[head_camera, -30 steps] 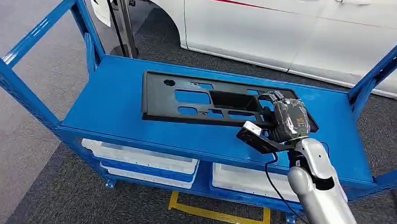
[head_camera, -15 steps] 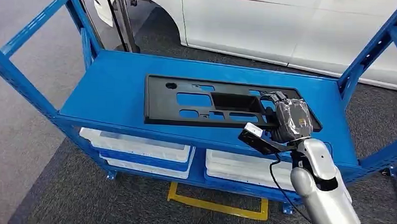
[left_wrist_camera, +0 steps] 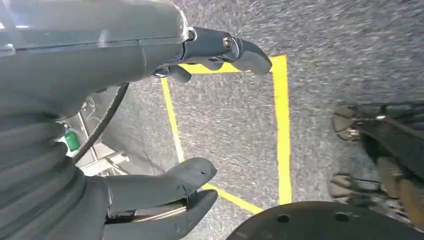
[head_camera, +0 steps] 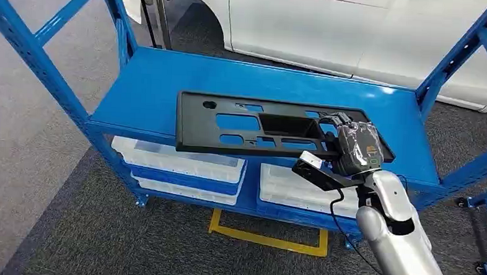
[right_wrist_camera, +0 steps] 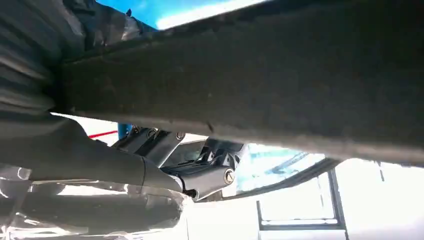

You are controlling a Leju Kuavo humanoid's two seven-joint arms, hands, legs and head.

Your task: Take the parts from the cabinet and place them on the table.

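A long black plastic panel (head_camera: 254, 125) with several cut-outs hangs level above the blue cabinet shelf (head_camera: 156, 84), its near edge past the shelf's front edge. My right hand (head_camera: 355, 148), wrapped in clear film, grips the panel's right end. The right wrist view shows the panel's dark edge (right_wrist_camera: 280, 90) running close across my right hand (right_wrist_camera: 100, 165), whose fingers (right_wrist_camera: 210, 177) curl against it. My left hand (left_wrist_camera: 90, 75) hangs over grey carpet with its fingers (left_wrist_camera: 235, 47) and thumb (left_wrist_camera: 175, 182) apart and nothing in it.
White bins (head_camera: 184, 166) (head_camera: 301, 189) sit on the cabinet's lower shelf. Blue uprights (head_camera: 40, 48) (head_camera: 455, 60) flank the shelf. A white car (head_camera: 357, 25) stands behind it. Yellow floor tape (head_camera: 267, 241) lies in front of the cabinet.
The whole picture has shifted, so the camera has moved. The panel stays in my right hand while the cabinet only shifts in view under it; its near edge now overhangs the shelf front.
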